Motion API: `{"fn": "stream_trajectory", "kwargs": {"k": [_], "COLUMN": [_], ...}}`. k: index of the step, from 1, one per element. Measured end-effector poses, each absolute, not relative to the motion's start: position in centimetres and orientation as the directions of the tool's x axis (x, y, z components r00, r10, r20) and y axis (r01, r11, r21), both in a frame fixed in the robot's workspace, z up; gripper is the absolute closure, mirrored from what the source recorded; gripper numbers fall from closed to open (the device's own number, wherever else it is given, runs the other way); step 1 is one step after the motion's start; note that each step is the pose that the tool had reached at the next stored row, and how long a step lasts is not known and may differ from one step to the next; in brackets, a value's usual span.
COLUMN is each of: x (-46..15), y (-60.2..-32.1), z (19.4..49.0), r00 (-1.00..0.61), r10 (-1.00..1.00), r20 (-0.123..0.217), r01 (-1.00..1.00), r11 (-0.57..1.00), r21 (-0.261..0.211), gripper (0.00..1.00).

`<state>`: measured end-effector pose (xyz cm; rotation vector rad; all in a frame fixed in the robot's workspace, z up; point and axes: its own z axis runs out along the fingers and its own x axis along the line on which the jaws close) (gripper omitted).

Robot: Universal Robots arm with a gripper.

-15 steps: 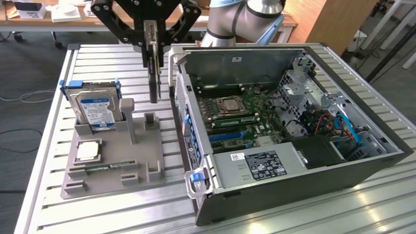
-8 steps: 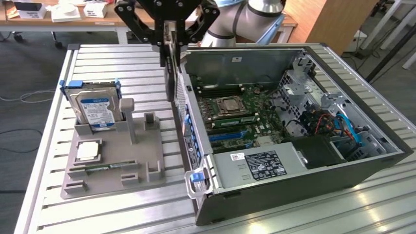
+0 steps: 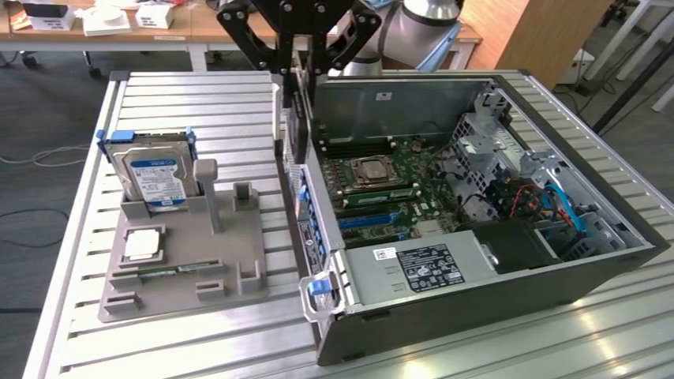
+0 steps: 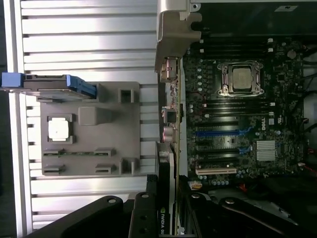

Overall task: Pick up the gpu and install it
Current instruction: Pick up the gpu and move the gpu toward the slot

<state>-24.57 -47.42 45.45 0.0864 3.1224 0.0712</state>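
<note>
desk point(image 3: 189, 103): bare slats beyond the grey holder point(image 3: 248, 257) lie free;
holder: upright hard drive point(image 3: 154, 175) and posts point(image 3: 207, 189) bar a low sweep;
case wall point(image 3: 308, 209): pincer point(image 3: 300, 75) gripping the gpu point(image 3: 299, 126) fills the space above it;
case point(image 3: 474, 316): motherboard point(image 3: 380, 189) open from above; drive cage point(image 3: 495, 146) and cables point(image 3: 542, 205) crowd the exterior view's right

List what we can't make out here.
- gpu faces: edge-on in both views, held in the pincer.
- Pincer top: cut off by the exterior view's upper edge.
- Drive label text: too small, exterior view.
- Motherboard past the white slot: wrist view, hidden by pincer.
</note>
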Motion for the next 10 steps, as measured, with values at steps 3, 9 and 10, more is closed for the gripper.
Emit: {"fn": "stream_trajectory", "kwargs": {"k": [3,9,10], "x": [-23.7,-21.9,-21.6], "y": [-47.5,-47.5,-47.5], "z": [45.5,45.5,45.5], "r00": [-0.998,-0.998,-0.999], "r10": [0.055,0.053,0.052], "r20": [-0.016,-0.016,-0.016], "r01": [0.054,0.052,0.051], "r11": [0.997,0.998,0.998], "r21": [0.046,0.046,0.046], "gripper": [0.73,0.73,0.73]}}
